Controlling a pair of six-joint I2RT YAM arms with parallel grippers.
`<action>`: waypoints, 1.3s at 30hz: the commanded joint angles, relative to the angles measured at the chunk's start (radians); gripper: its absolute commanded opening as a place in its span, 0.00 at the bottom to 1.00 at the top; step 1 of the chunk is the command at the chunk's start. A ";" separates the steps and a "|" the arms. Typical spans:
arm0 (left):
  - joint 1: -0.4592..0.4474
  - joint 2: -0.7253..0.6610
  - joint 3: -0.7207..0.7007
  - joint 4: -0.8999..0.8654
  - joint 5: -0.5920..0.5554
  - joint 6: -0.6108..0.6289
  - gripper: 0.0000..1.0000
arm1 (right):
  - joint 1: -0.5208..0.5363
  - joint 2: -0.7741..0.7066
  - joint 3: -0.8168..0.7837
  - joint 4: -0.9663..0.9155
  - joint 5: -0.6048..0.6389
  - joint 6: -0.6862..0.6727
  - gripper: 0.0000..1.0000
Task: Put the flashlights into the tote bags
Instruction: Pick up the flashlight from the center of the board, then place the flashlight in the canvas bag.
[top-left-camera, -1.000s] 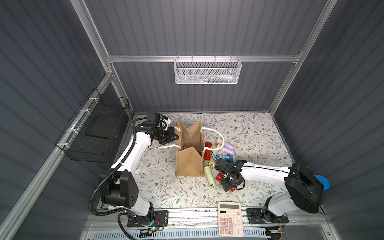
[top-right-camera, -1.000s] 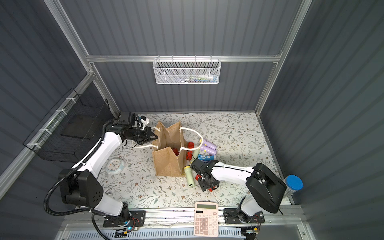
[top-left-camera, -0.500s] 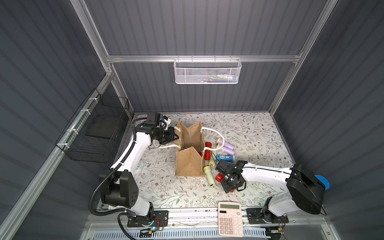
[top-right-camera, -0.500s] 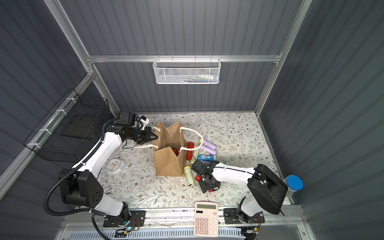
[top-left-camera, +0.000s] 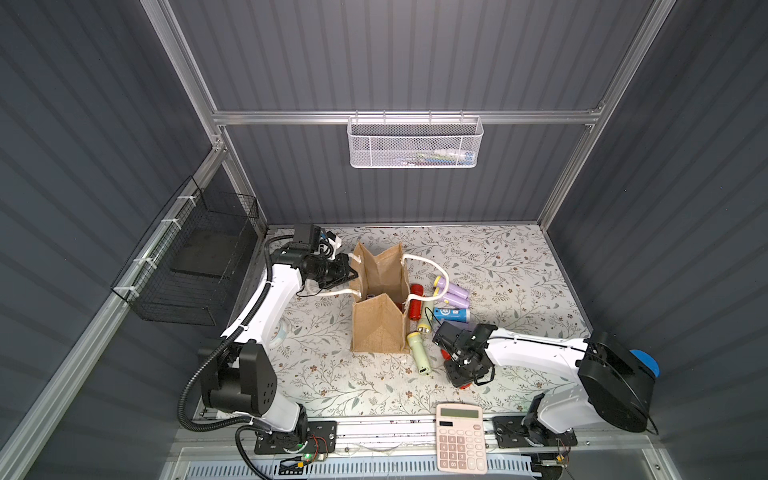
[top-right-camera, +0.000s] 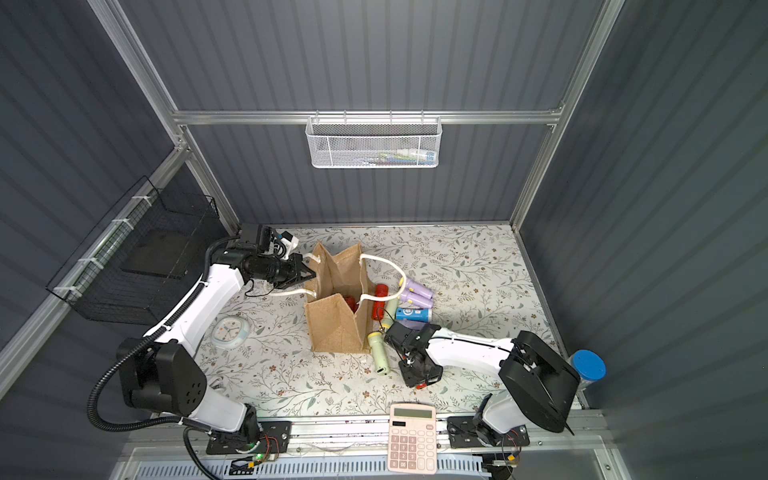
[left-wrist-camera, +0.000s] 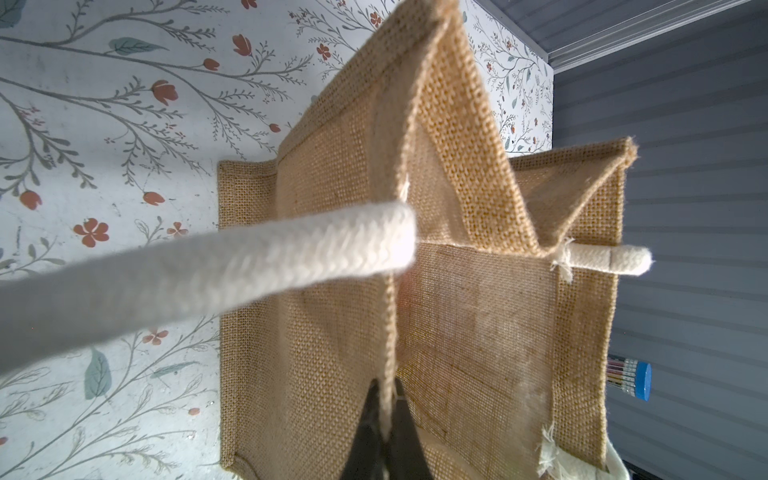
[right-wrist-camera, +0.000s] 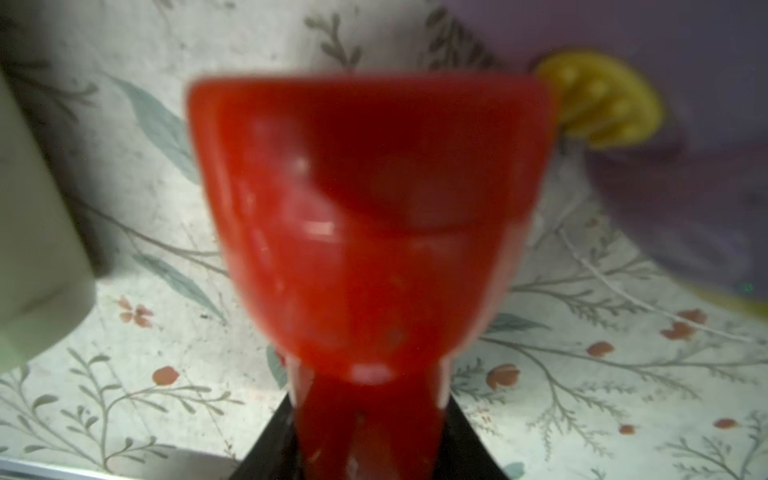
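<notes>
The tan jute tote bag (top-left-camera: 378, 328) stands open at mid-table in both top views. My left gripper (left-wrist-camera: 386, 399) is shut on the bag's rim at its left side (top-right-camera: 311, 274), beside a white rope handle (left-wrist-camera: 249, 262). My right gripper (right-wrist-camera: 368, 399) is shut on a red flashlight (right-wrist-camera: 370, 232) low over the floral mat, right of the bag (top-left-camera: 459, 370). Loose flashlights lie by the bag: red (top-left-camera: 415, 307), lilac (top-left-camera: 455, 293), blue (top-left-camera: 451, 314) and pale green (top-left-camera: 419, 353). Another red one (top-right-camera: 351, 301) shows inside the bag.
A pink calculator (top-left-camera: 460, 438) lies at the front edge. A small clock (top-right-camera: 230, 331) sits left of the bag. A black wire basket (top-left-camera: 195, 266) hangs on the left wall and a white mesh basket (top-left-camera: 414, 143) on the back wall. A blue-capped tube (top-right-camera: 586, 368) stands far right.
My right gripper's jaws have closed on the red flashlight, after edging slightly towards the front. The left gripper keeps its hold on the bag's rim, unmoved.
</notes>
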 joint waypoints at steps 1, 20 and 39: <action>0.008 -0.020 0.030 0.002 0.002 0.018 0.00 | 0.001 0.040 -0.003 -0.031 0.063 0.005 0.38; 0.008 -0.029 0.019 0.019 0.011 0.010 0.00 | 0.000 -0.193 0.126 -0.127 0.148 -0.022 0.18; 0.008 -0.051 0.032 0.022 0.029 0.025 0.00 | -0.214 -0.386 0.486 -0.071 0.190 -0.007 0.16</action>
